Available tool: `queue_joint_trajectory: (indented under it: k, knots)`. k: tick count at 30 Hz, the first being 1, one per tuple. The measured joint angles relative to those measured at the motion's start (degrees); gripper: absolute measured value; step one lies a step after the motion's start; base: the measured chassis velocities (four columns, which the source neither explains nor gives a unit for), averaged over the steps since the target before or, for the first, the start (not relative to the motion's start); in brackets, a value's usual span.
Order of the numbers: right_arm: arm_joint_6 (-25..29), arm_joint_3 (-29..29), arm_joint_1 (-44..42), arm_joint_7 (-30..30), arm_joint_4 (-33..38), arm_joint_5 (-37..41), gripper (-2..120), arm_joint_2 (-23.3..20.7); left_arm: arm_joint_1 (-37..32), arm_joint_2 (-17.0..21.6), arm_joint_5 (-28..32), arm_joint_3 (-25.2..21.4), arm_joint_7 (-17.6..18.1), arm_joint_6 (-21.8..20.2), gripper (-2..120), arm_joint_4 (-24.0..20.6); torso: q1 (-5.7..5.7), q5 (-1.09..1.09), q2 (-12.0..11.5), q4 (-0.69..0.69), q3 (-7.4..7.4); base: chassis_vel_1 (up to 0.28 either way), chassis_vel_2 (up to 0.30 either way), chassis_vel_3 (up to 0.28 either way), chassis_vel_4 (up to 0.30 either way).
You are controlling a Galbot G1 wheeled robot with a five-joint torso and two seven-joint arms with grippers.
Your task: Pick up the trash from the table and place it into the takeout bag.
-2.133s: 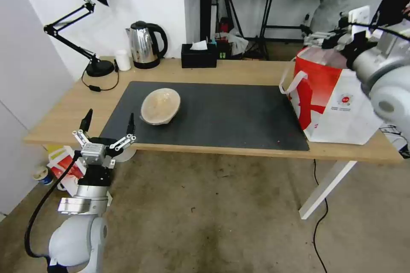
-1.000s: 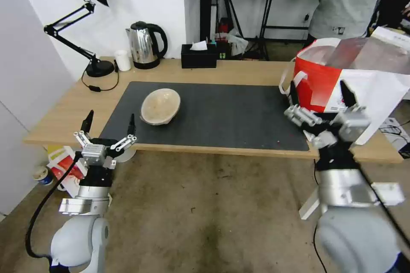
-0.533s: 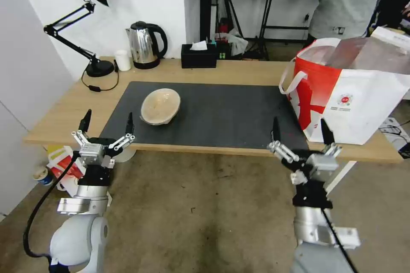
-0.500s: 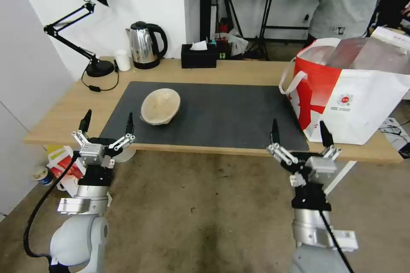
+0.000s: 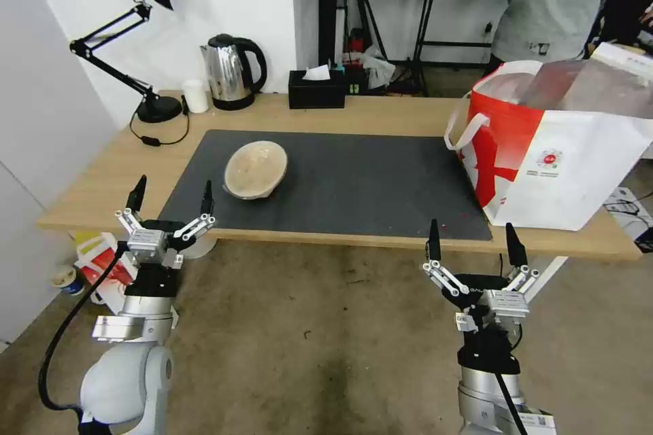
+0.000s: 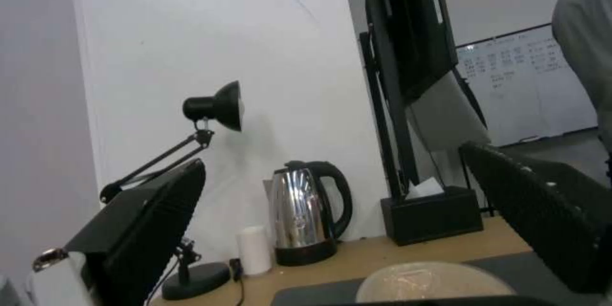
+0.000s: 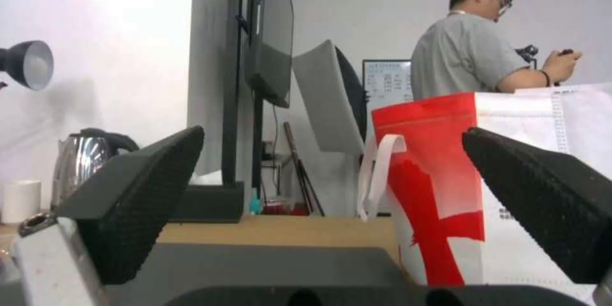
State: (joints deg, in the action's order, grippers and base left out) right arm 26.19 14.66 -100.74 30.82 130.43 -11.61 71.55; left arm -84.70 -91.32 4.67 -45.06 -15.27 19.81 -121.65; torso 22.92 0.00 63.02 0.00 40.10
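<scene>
Beige bowl (image 5: 256, 169) sits on grey mat (image 5: 354, 183) w/ table (image 5: 381, 115) under it, approx 10 o'clock of mat centre. Bag (image 5: 558, 149) at 3 o'clock. Left gripper (image 5: 170, 207) & right gripper (image 5: 471, 245) below near edge, fingers spread, empty.

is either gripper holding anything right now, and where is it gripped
Nothing is held. The left gripper and right gripper are both open and empty, in front of the table.

beige bowl (image 6: 433, 281) between spread jaws
</scene>
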Motion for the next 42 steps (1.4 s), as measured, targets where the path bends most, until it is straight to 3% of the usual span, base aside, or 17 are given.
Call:
queue_joint_trajectory:
  k: [42]
  knots:
    - [1.97,-1.68,-1.63,-0.25,-0.81,-2.35,100,0.2,-0.33,0.01,0.1,-0.76,-0.03,0.27,100,-0.3,0.0,0.0,0.0,0.0,0.0,0.0,0.0,0.0,0.0]
